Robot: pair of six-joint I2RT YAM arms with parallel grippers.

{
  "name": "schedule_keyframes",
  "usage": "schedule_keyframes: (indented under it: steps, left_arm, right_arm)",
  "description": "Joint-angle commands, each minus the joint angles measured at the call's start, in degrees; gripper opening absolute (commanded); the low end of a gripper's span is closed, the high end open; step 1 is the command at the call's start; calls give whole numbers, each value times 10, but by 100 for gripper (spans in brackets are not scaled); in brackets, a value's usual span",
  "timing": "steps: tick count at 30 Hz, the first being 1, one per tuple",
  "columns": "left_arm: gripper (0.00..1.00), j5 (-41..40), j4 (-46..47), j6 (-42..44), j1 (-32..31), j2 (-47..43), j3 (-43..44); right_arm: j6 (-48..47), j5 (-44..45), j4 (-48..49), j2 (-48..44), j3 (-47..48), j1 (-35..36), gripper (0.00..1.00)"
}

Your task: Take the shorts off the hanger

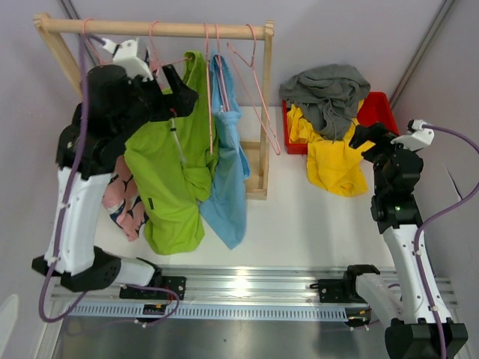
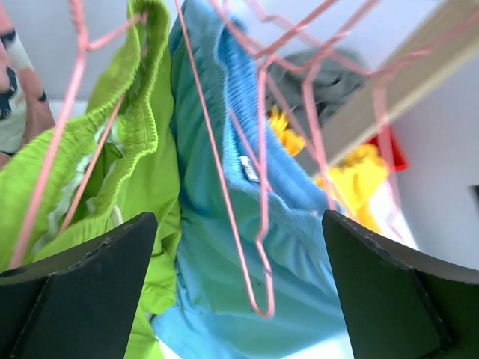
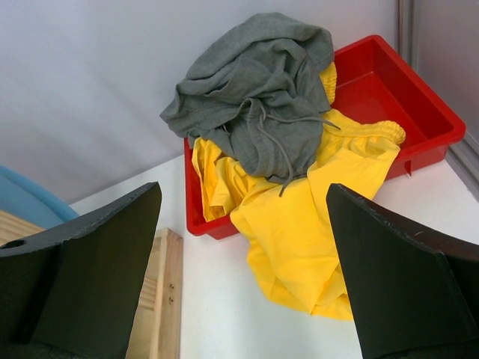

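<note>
Lime green shorts (image 1: 168, 179) and light blue shorts (image 1: 228, 191) hang crumpled side by side on pink hangers (image 2: 263, 194) from the wooden rack (image 1: 150, 28) at eleven o'clock. Pink patterned shorts (image 1: 123, 198) droop at nine o'clock of the green pair. Grey shorts (image 1: 325, 93) lie heaped on yellow shorts (image 1: 333, 161), which spill from the red bin (image 1: 378, 112) at two o'clock. The left gripper (image 2: 239, 299) is released, its fingers spread wide before the green and blue pairs. The right gripper (image 3: 243, 277) gapes empty, facing the bin.

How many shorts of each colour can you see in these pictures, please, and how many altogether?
Grey shorts: 1
Yellow shorts: 1
Lime green shorts: 1
Light blue shorts: 1
Pink patterned shorts: 1
Total: 5
</note>
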Motion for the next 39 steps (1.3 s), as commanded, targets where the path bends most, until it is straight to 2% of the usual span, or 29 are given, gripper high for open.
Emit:
schedule_keyframes:
  steps: [1,4,9,13,31,34,35,37,38,39]
  left_arm:
    - [95,6,-2,-19,-18,-39,14]
    - [88,35,13,-36,-33,-42,16]
    - [82,21,23,-45,-77,-3,36]
    - [82,5,45,-51,-98,28,44]
    - [75,-57,93,-58,-99,134,56]
    - [61,-67,90,-57,-100,149,65]
    - [48,-81,84,-57,-99,155,78]
    - [35,-99,68,-57,-100,171,123]
    - [23,-107,48,-55,-100,192,137]
    - [16,-118,39,-49,-99,201,152]
  right_arm:
    - [9,-6,-19,-19,2,-2,99]
    - [11,-6,-24,-26,2,-2,99]
    - [11,-6,-30,-32,3,-2,99]
    - [4,-1,-36,-38,3,-2,99]
    - [-5,7,-39,-48,-9,-3,99]
    - [-5,8,-38,-48,-11,-3,99]
    - [-7,7,-38,-49,-11,-3,99]
    - [-7,8,-37,-49,-12,-3,99]
    - [-8,9,-37,-49,-12,-3,99]
    - [-9,9,-37,-49,-12,-3,99]
